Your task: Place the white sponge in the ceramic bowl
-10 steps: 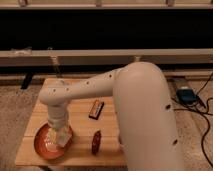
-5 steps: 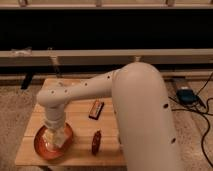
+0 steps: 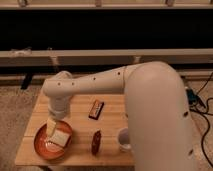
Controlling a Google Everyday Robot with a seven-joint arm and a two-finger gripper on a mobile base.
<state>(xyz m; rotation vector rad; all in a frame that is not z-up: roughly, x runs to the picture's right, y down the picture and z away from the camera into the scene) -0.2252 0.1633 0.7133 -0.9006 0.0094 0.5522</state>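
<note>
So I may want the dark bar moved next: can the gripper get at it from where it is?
Probably yes. The gripper hangs over the ceramic bowl, and the dark bar lies flat on the table beside it, with nothing on top.

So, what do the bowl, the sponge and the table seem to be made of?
The ceramic bowl looks like glazed ceramic: orange-red with a soft sheen. The white sponge, lying in it under the gripper, looks matte and soft-edged, probably foam. The table seems pale wood with faint plank lines.
</note>
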